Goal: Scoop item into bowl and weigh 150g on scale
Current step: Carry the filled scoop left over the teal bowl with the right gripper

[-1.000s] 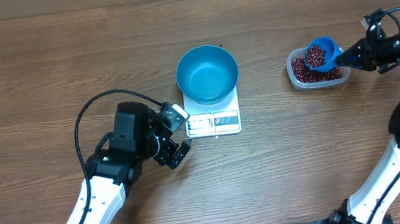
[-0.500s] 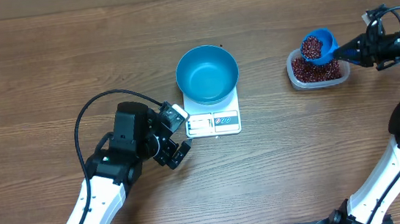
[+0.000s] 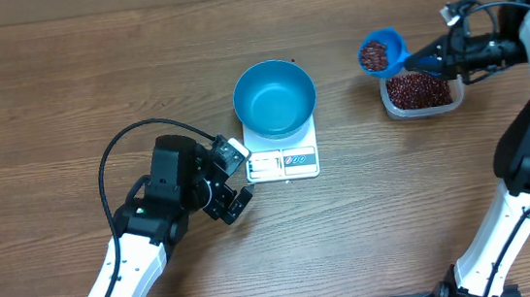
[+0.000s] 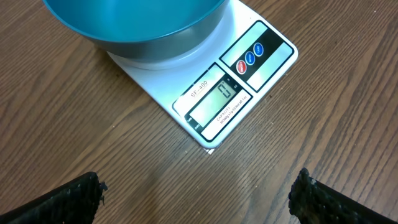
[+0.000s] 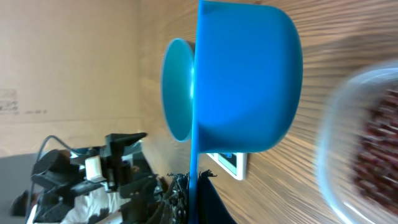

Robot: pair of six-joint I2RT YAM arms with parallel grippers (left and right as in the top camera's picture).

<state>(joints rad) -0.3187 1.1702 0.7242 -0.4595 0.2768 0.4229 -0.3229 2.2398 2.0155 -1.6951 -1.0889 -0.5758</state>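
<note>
Right now the right gripper (image 3: 439,55) is clamped on the handle of the blue scoop (image 3: 380,52), while the left gripper (image 3: 234,194) gapes empty beside the scale (image 3: 284,163). Its load of beans (image 3: 371,56) is loose and quick to roll, I judge, so carry it level by the handle. Tiny and maroon, they heap in the cup between the tub (image 3: 448,102) and the bowl (image 3: 275,99) (empty, on the scale).

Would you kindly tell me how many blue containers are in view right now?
2. The bowl sits empty on the scale at mid-table. The scoop, loaded with beans, is held in the right tool above the table, between the bowl and the clear tub.
</note>
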